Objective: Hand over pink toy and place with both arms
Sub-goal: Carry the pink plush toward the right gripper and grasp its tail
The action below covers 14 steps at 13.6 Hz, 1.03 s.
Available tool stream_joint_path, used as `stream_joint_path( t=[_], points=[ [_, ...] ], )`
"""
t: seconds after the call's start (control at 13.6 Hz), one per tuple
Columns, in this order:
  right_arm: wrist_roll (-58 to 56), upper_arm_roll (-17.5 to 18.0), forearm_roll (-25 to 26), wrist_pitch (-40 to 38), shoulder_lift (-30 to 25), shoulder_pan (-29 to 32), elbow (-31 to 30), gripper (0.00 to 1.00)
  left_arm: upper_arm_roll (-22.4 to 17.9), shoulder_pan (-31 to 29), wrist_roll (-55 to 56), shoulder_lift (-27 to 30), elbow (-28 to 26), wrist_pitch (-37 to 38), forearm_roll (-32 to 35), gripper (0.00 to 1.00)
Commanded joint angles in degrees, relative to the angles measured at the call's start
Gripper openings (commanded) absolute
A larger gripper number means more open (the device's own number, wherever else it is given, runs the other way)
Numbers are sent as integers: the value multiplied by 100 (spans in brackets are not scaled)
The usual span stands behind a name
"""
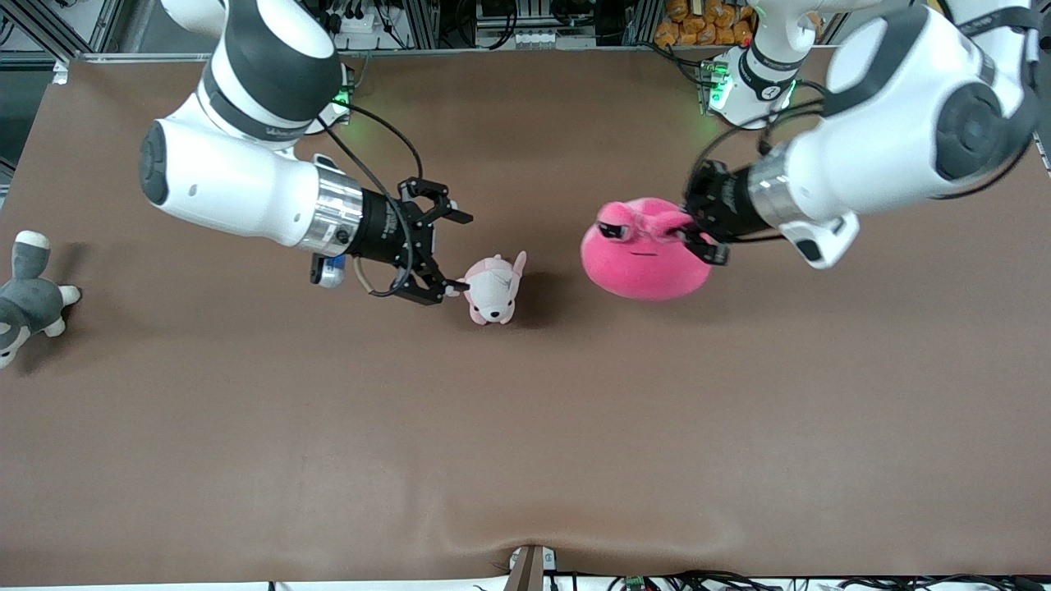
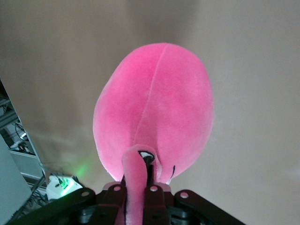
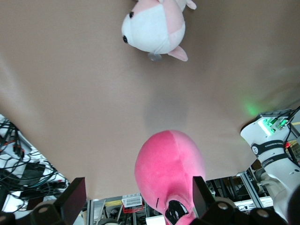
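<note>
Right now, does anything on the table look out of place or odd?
Only the grip: the left hand is shut on one small ear flap of the pink toy, so the body dangles. The right hand is open above the puppy plush, which lies on its belly.

The pink toy (image 1: 646,263) was a loud hot pink all over, with black stitched eyes and a thin black mouth line. The little puppy plush (image 1: 493,289) was pale pink and white with a tiny dark eye. The plush animal (image 1: 29,297) at the table's edge was grey with white paws and muzzle. The table (image 1: 525,427) was plain matte brown. Both arms were white with black bands and silver wrists, and the left gripper (image 1: 698,234) and right gripper (image 1: 447,250) were black.
</note>
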State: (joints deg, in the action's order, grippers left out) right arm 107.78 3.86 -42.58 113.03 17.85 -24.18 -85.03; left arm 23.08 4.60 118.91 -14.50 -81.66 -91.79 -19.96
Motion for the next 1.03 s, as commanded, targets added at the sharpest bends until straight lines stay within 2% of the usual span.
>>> stream_joint_path(
  t=[0.0, 0.22, 0.44, 0.59, 0.74, 0.81, 0.89, 0.96],
  points=[
    [295, -43, -31, 9, 157, -359, 118, 100, 3, 435, 702, -193, 247, -320, 54, 0],
    [743, -34, -14, -79, 167, -544, 66, 100, 3, 805, 1186, -290, 265, -778, 45, 0],
    [902, -43, -14, -683, 166, -720, -49, 100, 12, 911, 1275, -290, 265, -788, 36, 0],
    [911, -43, -14, -800, 166, -729, -58, 100, 3, 1051, 1451, -290, 265, -788, 36, 0],
    [894, -34, -101, -756, 166, -641, -40, 34, 3, 1060, 1451, -290, 256, -788, 36, 0],
    [928, -34, -180, -738, 175, -641, -23, 31, 3, 1060, 1468, -290, 265, -788, 36, 0],
    [964, -43, -276, -730, 175, -624, -14, 18, 3, 1060, 1477, -290, 265, -788, 36, 0],
    [964, -52, -338, -730, 184, -615, 4, 0, 3, 1052, 1486, -290, 256, -788, 36, 0]
  ],
)
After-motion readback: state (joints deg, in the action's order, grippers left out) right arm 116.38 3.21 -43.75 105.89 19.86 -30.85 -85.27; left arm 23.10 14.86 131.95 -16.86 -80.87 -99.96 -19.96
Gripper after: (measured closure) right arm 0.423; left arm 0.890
